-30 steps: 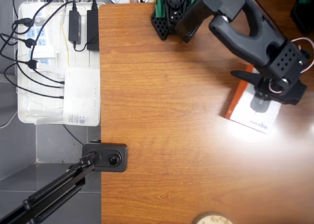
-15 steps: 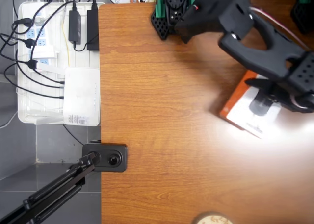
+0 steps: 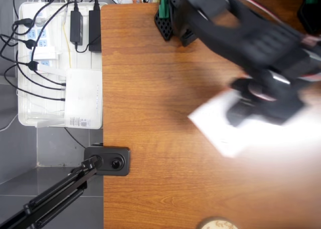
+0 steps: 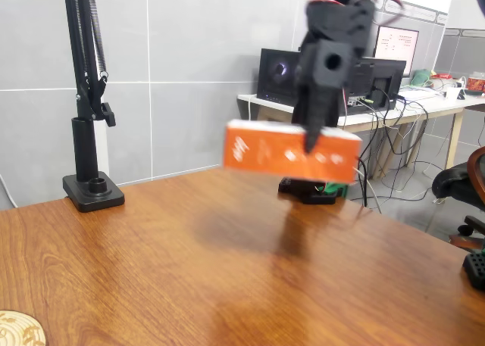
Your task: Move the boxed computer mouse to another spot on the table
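Note:
The boxed computer mouse (image 3: 220,124) is lifted off the table and blurred by motion in the overhead view, its white top showing. In the fixed view the box (image 4: 292,153) hangs in the air with its orange-red side edge facing the camera. My black gripper (image 4: 312,138) comes down from above and is shut on the box, one finger crossing its orange side. In the overhead view the gripper (image 3: 253,101) sits over the box's right part. The brown wood-grain table (image 3: 150,139) lies well below the box.
A white tray (image 3: 30,63) of power strips and cables sits off the table's left edge. A black camera clamp (image 3: 108,161) grips that edge. The arm's base (image 3: 173,13) stands at the far edge. A round wooden coaster (image 3: 215,224) lies near the front edge. A black stand (image 4: 91,191) is at the back left.
The box has been lifted off the table and carried left across the overhead view, the arm swinging with it. A second ago it still lay flat near the right edge.

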Robot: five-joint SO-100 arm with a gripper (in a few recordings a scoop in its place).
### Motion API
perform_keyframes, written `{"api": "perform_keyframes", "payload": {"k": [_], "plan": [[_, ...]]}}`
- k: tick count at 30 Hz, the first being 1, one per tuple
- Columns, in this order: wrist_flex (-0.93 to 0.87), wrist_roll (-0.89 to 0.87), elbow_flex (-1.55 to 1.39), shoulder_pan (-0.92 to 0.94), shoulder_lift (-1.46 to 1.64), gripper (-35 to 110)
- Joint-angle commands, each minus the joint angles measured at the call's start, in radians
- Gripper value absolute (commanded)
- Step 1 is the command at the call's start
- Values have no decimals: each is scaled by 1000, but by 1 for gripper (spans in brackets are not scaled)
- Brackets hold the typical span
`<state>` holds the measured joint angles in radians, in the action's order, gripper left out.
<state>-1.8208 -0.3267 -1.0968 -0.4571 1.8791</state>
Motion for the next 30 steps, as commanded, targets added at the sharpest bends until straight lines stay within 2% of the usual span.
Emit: {"api": "perform_keyframes", "payload": {"k": [1,3,7,14,19,25,30], "plan": [[63,-55,-367,169,436,1],[64,-66,-457,242,535,1],[127,-26,-511,307,535,1],[483,-26,-673,396,439,8],[683,-20,-758,433,365,22],[793,17,-857,469,339,40],[759,29,-902,488,336,41]]}}
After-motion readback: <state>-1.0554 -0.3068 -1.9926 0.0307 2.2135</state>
